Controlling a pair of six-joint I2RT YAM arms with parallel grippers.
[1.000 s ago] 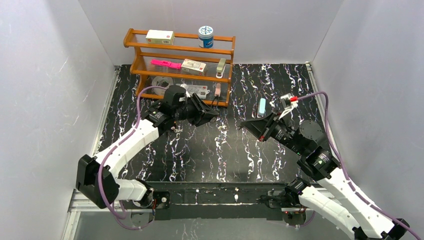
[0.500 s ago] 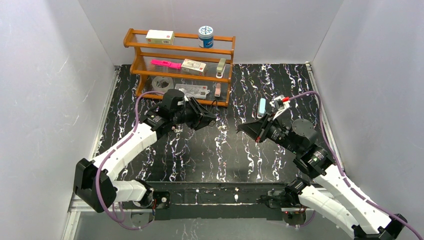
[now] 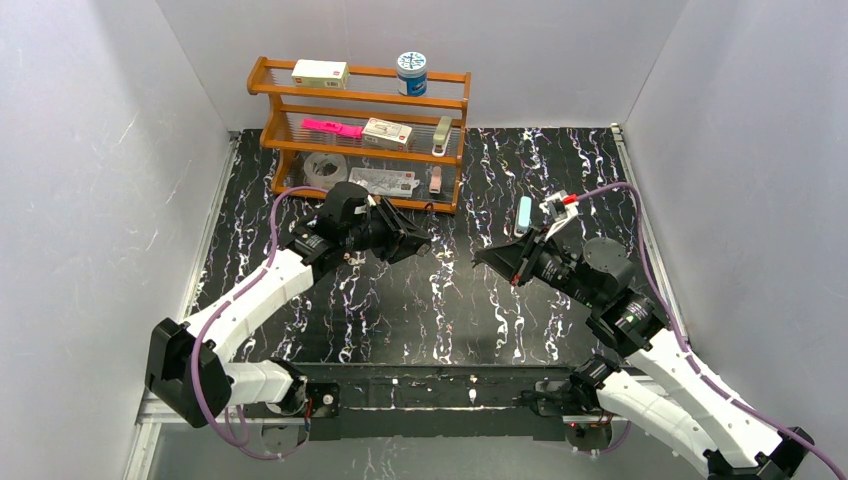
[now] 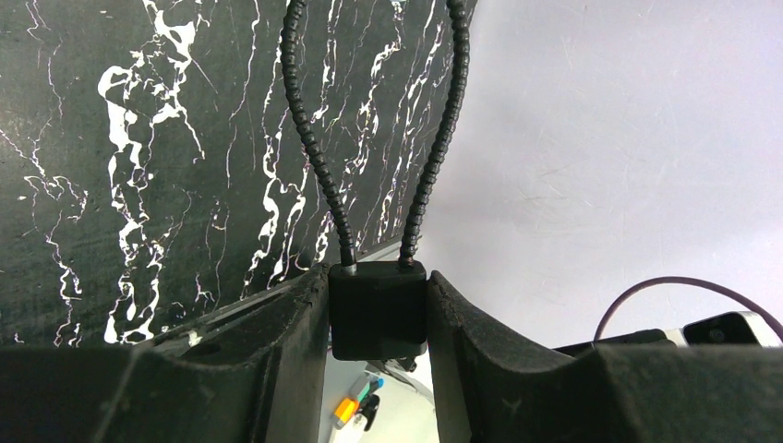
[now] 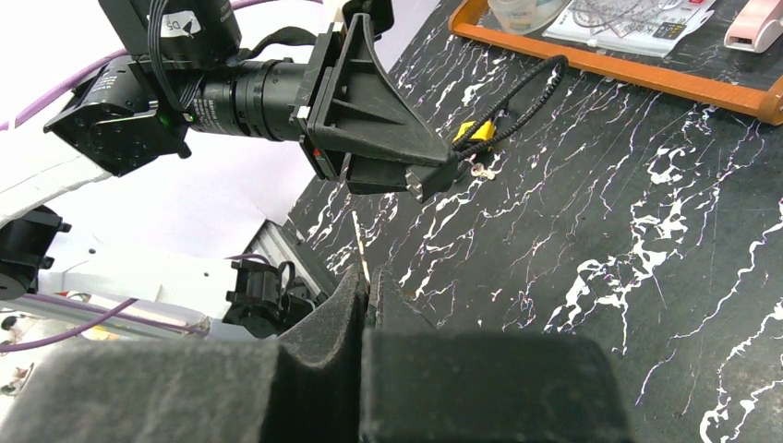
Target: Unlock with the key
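Padlock [image 4: 379,312] in left end effector [image 4: 377,275]

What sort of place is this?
Probably a robotics lab test booth: bare white walls boxing in a black marbled table, a wooden rack of props, two robot arms bolted at its edge.
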